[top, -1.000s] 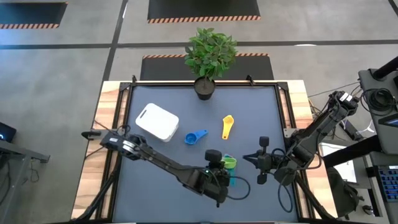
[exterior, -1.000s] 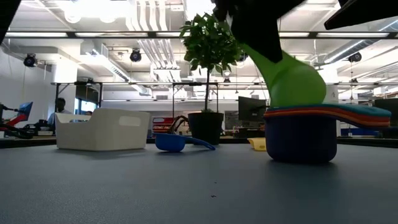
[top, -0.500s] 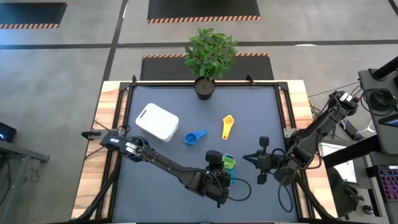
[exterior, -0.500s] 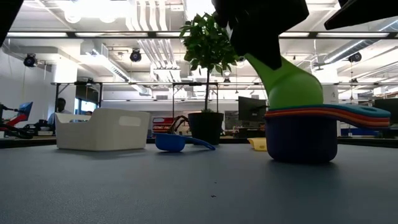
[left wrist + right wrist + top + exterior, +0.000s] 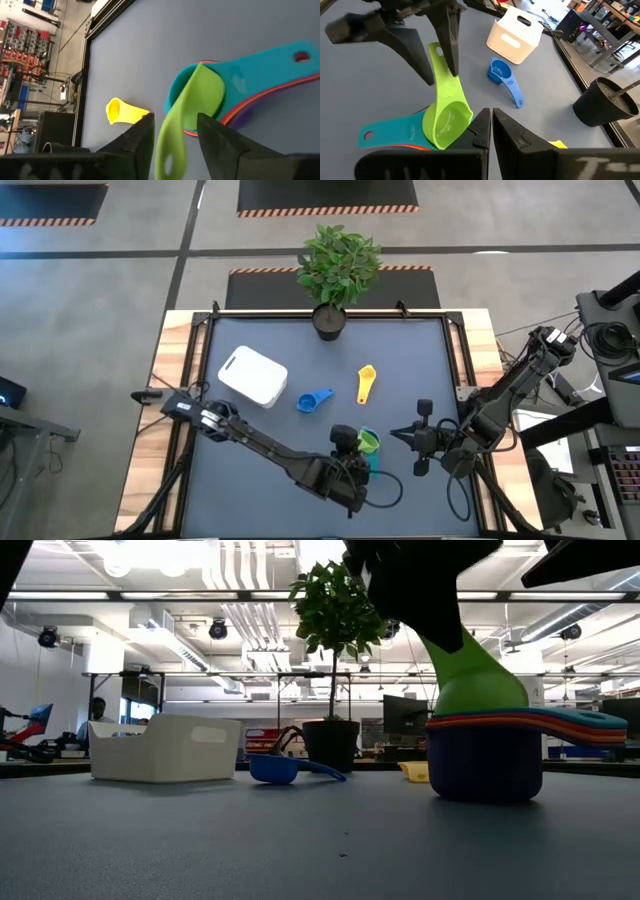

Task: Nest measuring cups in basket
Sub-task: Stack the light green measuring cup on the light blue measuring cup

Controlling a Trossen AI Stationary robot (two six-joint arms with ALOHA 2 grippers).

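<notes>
Green plastic marks the cup in play: the green measuring cup (image 5: 192, 107) sits tilted with its bowl in the teal cup (image 5: 260, 70), which tops a nested stack (image 5: 487, 755) of teal, orange, red and purple. Its handle sticks up steeply between the fingers of the left gripper (image 5: 172, 132), whose jaws stand apart on either side of the handle with visible gaps, so the cup seems to be let go and propped by the stack itself. That slant likely comes from being lowered in handle-high; it does not yet sit flat in the teal bowl.

Taking the stack as landmark, the right gripper (image 5: 487, 125) waits just beside it on the side away from the left arm, jaws pressed together and empty. The yellow cup (image 5: 366, 383) lies beyond the stack toward the potted plant (image 5: 338, 275), and the blue cup (image 5: 314, 400) lies between the stack and the white basket (image 5: 252, 375). The basket stands well apart from the stack and looks empty in the high view, so the nested cups still have to go in.
</notes>
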